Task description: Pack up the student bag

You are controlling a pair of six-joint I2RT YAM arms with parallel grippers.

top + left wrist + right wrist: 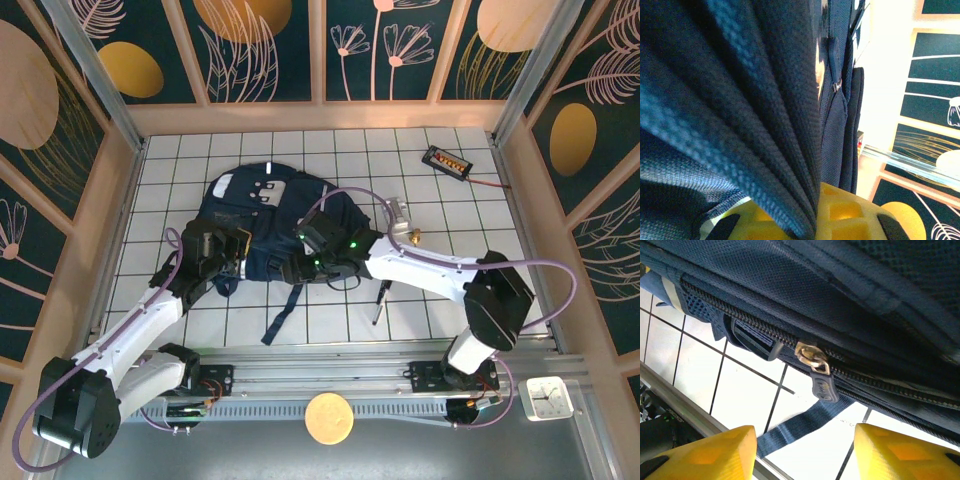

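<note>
Non-task items, all on or around the white gridded-tile worktop (440, 205):
- Far right: small black rectangular box with orange-red contents (446, 161), sitting skewed to the grid. A thin red wire (492, 183) runs from it toward the right wall.
- Right of centre: short grey cylindrical object with a brass-coloured tip (401, 217), lying on the tiles. Can't tell what it is.
- Nearer, right of centre: slim black-and-white pen-like stick (379, 300), lying roughly near-to-far.
- Near edge, centre: round tan disc (330, 417) on the grey ledge.
- Near right corner: small white square clock face (547, 397).
- Walls: dark teal panels with gold circles and pale plant line-drawings (260, 40), in pale wood framing (320, 115).
</note>
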